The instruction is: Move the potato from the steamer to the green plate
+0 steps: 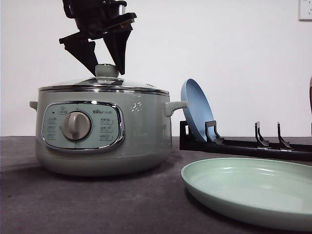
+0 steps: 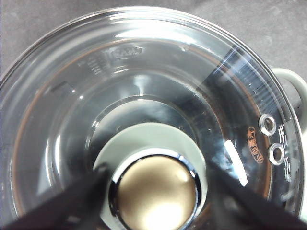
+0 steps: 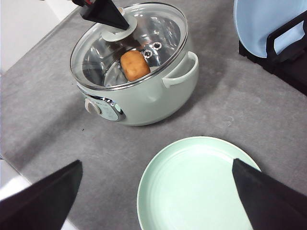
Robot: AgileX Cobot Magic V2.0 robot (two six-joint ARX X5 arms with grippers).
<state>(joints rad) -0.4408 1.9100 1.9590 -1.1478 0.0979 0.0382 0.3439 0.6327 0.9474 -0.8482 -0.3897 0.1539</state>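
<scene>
The pale green steamer (image 1: 102, 129) stands at the left with its glass lid (image 2: 144, 72) on. Through the glass I see the orange-brown potato (image 3: 135, 65) lying inside the pot. My left gripper (image 1: 106, 72) hangs right over the lid, open, its dark fingers (image 2: 67, 203) on either side of the lid knob (image 2: 156, 191) without closing on it. The green plate (image 1: 253, 192) lies flat at the front right. Above the plate's near side, my right gripper (image 3: 156, 165) is held wide open with nothing in it.
A blue plate (image 1: 196, 109) leans upright in a black rack (image 1: 243, 144) behind the green plate, just right of the steamer's side handle (image 1: 176, 106). The grey tabletop (image 3: 230, 105) lies between pot and plate. The table's edge (image 3: 9, 160) runs near the steamer's dial side.
</scene>
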